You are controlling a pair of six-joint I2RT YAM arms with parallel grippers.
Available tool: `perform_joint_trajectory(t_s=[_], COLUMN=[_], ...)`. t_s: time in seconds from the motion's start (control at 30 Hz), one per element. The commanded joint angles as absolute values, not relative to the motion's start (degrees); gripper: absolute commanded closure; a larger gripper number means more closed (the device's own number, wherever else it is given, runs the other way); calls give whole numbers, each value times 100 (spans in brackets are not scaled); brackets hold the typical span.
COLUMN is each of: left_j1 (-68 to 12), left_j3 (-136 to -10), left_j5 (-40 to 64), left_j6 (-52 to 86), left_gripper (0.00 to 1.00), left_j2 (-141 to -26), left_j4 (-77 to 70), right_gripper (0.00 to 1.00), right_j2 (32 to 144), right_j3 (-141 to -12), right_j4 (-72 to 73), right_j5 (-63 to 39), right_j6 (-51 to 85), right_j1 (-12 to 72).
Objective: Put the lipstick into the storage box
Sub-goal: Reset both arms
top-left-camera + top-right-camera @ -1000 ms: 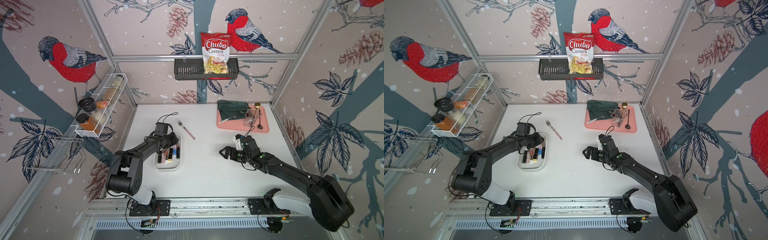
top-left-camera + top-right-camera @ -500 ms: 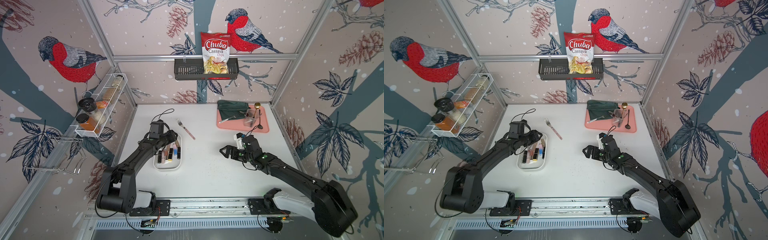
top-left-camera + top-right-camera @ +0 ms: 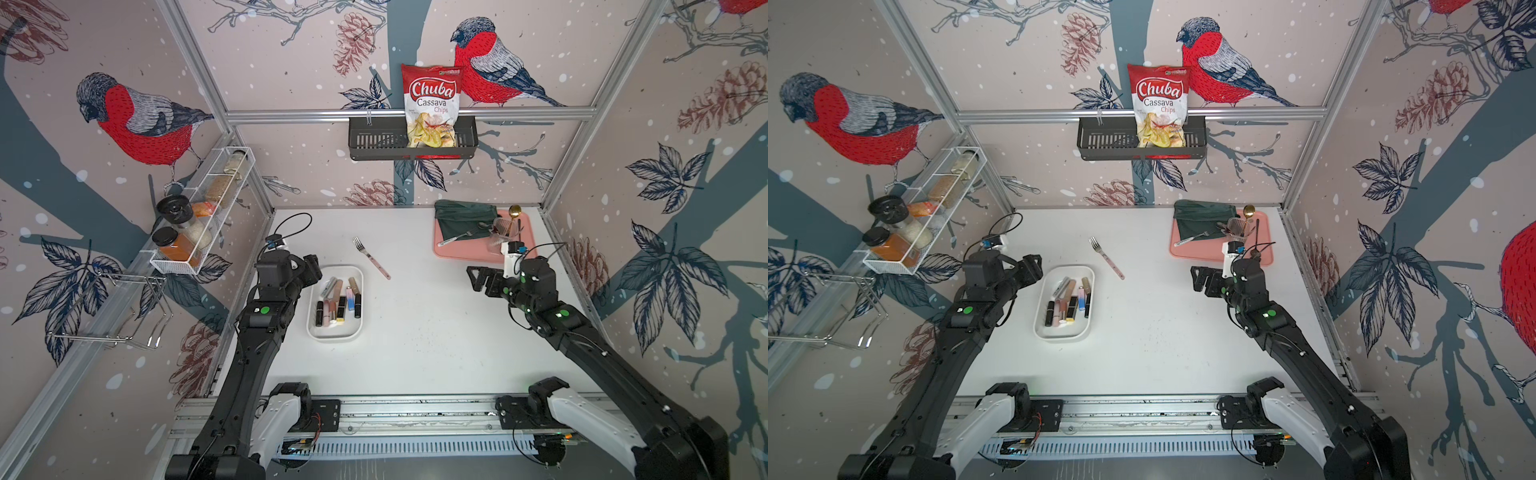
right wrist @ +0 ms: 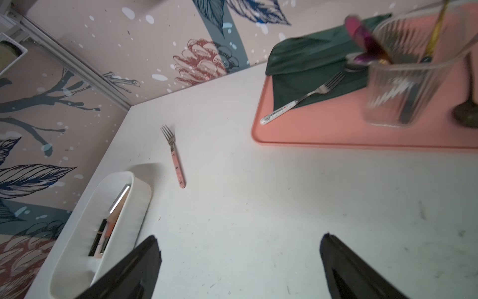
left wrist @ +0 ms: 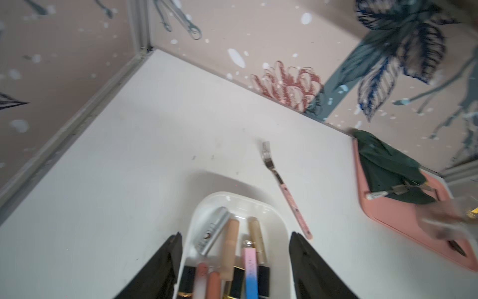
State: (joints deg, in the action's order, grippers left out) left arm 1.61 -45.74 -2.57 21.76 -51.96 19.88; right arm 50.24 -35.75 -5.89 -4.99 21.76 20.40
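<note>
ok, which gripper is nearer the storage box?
Left. The left gripper hovers open at the edge of the storage box; the right gripper is across the table, beside the pink tray.

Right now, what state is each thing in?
box, upright on the table, holding lipsticks
lipsticks, lying in the box
left tool, open, empty
right tool, open, empty
fork, lying flat on the table
glass, upright on the tray, holding cutlery
cloth, folded on the tray
</note>
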Motion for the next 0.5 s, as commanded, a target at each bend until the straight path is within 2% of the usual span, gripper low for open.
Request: perform_joint_trajectory(t_s=[0.0,0.1,0.2,0.27,0.33,0.47], left_j1=[487,745,997,1147,1212,1257], left_j3=[-4413,-4131,-3962,-3946,-3945,-3685], left_j5=[-1006,-1115,-1202,-1192,-1237,-1509], left_j6=[2048,2063,2014,1930,1833,1670], left_gripper=[29,27,23,18,10,5], left_j2=[-5190,-5250,-5460,-5691,-5884,-6068], left_j4=[2296,1963,1625,1481,1350,803], right_gripper=[0,0,0,0,0,0], right_j2=[4667,4581,4897,5116,5256,5552], right_j3=[-3297,-2999,-2970,-2989,-2939,-2412], right_j4=[92,765,1084,1194,1370,2458], right_j5=[284,411,108,45,112,600], right_j6=[1406,1287,1646,1761,1527,1030], right_j1=[1754,1209,300,-143,-356,-410])
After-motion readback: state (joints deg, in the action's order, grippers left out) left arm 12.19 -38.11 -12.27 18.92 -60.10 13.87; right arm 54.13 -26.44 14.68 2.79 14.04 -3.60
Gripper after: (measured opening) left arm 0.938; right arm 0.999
